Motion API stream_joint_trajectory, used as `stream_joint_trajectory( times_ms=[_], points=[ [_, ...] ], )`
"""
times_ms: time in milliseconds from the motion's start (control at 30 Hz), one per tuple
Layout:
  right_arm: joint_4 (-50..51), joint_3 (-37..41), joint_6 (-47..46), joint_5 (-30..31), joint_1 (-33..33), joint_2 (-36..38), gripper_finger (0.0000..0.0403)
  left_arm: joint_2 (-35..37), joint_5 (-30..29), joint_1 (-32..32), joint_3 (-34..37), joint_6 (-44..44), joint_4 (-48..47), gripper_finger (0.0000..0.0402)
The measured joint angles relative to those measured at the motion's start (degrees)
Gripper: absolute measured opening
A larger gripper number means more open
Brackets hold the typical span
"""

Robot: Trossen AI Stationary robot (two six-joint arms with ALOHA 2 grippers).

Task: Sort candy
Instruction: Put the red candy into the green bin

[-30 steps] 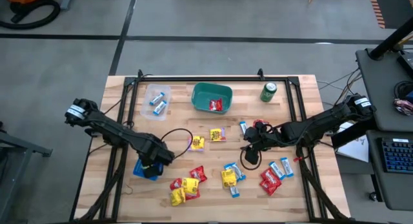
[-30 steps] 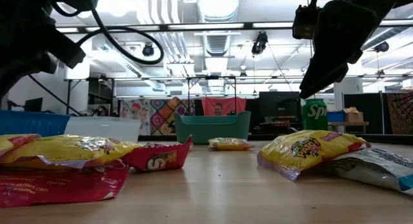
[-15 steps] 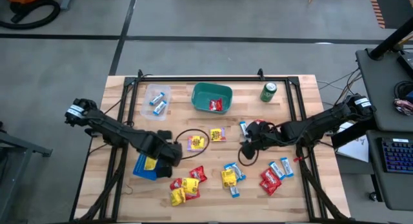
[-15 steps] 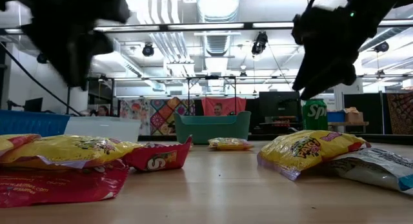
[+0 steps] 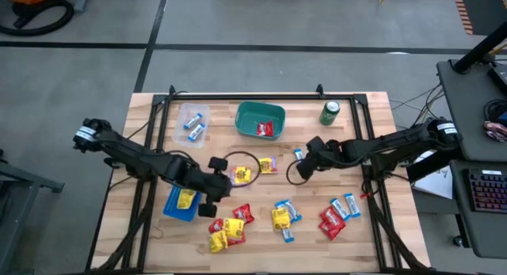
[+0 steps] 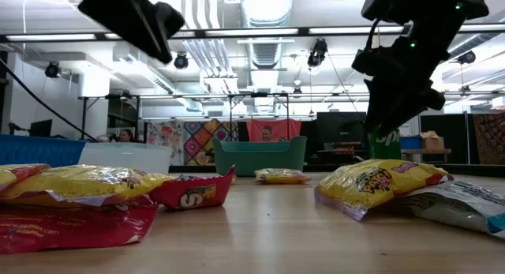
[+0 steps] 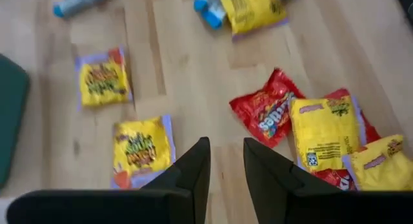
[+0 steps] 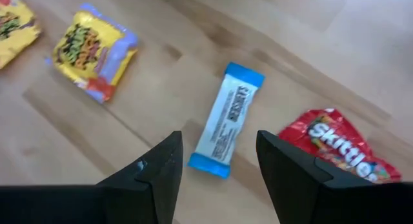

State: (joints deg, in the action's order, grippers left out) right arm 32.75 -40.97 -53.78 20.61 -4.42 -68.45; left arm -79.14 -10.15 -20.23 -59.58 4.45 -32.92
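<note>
From above, my left jaws point(image 5: 212, 197) hang over the middle-left of the tabletop point(image 5: 356, 235), near a yellow packet point(image 5: 241, 175) and just beside the blue tray point(image 5: 181, 204), which holds one yellow sweet. My right jaws point(image 5: 305, 160) hang right of centre, over a blue-and-white bar point(image 5: 299, 156). That view alone shows the sorting: a clear tub point(image 5: 192, 122) with blue-and-white sweets, a green bin point(image 5: 259, 120) with a red packet, and a green can point(image 5: 329, 112) by the far edge. The rest of the candy lies loose, some mid-table and most along the near side in three clusters: red and yellow packets point(image 5: 226, 227) on the left, a yellow packet and blue-and-white wrappers in the middle, red packets point(image 5: 332, 219) and blue-and-white wrappers toward the right.

The low view adds only height: both arms are dark shapes well above the wood, and the can is mostly hidden behind my right arm. The nearest packets there are cut off at the frame edges.

My left wrist camera looks down on two yellow packets point(image 7: 135, 146) and a red one point(image 7: 268, 111) partly under another yellow one; the fingers point(image 7: 193, 172) stand a narrow gap apart, empty and touching nothing. My right wrist camera shows the blue-and-white bar point(image 8: 226, 121) lying between my widely spread fingers point(image 8: 161, 166), well below them, with a red Skittles packet point(image 8: 339, 146) beside it; these jaws hold nothing.
</note>
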Motion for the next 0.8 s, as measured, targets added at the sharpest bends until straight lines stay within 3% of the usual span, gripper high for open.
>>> stream_joint_trajectory(
  times_ms=[233,400,600,800],
  points=[
    [0.20,0.00,1.97,0.01,1.48,0.00,0.0189,11.42,-4.36,2.81,9.69,-0.84,13.63,0.0076],
    [6.91,-0.07,1.15,-1.15,1.61,0.00,0.0189,18.07,-14.80,4.30,18.84,0.56,26.35,0.0076],
    [21.63,-0.06,-5.70,-2.59,2.89,0.00,0.0189,21.02,-23.29,4.50,23.61,3.62,34.23,0.0076],
    [23.30,-0.03,-6.81,-2.55,3.89,0.00,0.0189,20.73,-23.49,4.48,23.99,3.62,36.62,0.0076]
  ],
)
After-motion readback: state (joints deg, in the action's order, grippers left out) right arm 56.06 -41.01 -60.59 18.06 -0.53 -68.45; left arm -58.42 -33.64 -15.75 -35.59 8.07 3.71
